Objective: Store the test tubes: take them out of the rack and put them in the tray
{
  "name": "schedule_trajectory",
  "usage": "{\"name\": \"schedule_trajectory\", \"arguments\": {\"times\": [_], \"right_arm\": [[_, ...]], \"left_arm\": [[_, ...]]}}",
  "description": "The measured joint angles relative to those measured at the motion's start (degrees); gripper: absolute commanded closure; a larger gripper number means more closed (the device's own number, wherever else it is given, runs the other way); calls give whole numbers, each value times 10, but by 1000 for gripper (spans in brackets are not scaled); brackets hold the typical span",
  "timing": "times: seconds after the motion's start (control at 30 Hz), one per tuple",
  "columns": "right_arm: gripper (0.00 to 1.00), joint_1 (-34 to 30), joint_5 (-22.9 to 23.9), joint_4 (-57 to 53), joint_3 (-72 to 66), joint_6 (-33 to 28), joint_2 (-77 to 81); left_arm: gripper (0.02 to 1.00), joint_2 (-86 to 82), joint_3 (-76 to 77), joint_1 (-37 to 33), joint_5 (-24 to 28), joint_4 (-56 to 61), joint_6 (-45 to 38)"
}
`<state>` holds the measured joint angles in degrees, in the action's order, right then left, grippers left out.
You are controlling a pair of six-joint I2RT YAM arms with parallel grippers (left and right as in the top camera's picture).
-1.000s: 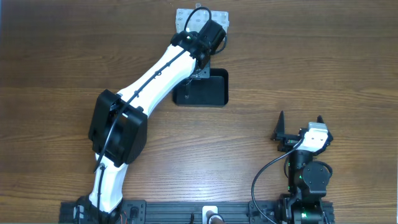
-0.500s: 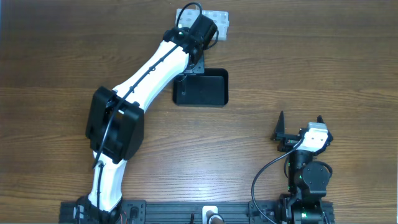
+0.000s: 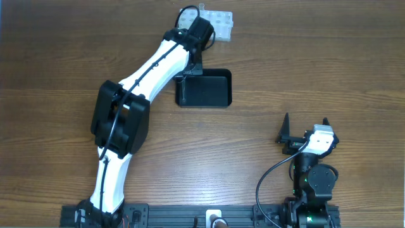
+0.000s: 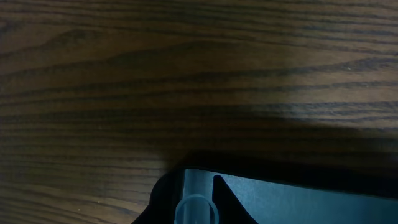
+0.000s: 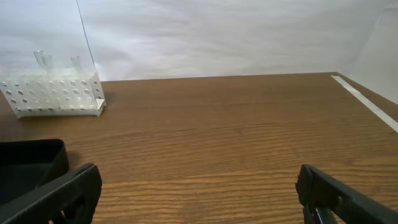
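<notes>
The clear perforated rack [image 3: 217,24] stands at the far side of the table, and in the right wrist view the rack [image 5: 53,93] still holds a few upright test tubes [image 5: 41,60]. The black tray [image 3: 212,92] lies just in front of it. My left gripper [image 3: 190,66] hangs over the tray's far left corner. In the left wrist view a clear test tube [image 4: 196,208] sits between the dark fingers, with the tray's edge [image 4: 311,196] beneath it. My right gripper [image 3: 304,128] stands open near its base, far from the tray, with nothing in it.
Bare wooden tabletop [image 3: 329,57] surrounds the rack and tray. The left arm's white links [image 3: 152,73] cross the table diagonally left of the tray. A white wall [image 5: 217,37] rises behind the far table edge.
The left arm's wrist has shifted a little left and toward the far edge, carrying its gripper to the tray's far left corner. The right arm has kept still.
</notes>
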<state>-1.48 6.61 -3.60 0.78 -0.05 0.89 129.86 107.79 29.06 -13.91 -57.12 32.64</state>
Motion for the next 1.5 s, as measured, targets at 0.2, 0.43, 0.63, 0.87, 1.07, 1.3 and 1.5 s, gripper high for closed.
{"name": "schedule_trajectory", "arguments": {"times": [0.2,0.43,0.63,0.87,1.07,1.3,1.5], "right_arm": [[9,0,0,0,0,0,0],[7,0,0,0,0,0,0],[9,0,0,0,0,0,0],[9,0,0,0,0,0,0],[7,0,0,0,0,0,0],[9,0,0,0,0,0,0],[9,0,0,0,0,0,0]], "left_arm": [[869,0,0,1,0,2,0],[630,0,0,2,4,2,1],[535,-3,0,16,2,3,4],[505,-91,-3,42,-71,58,4],[494,-184,1,42,-151,217,-38],[494,-161,5,19,-143,359,-124],[487,-99,4,-31,-64,433,-169]]}}
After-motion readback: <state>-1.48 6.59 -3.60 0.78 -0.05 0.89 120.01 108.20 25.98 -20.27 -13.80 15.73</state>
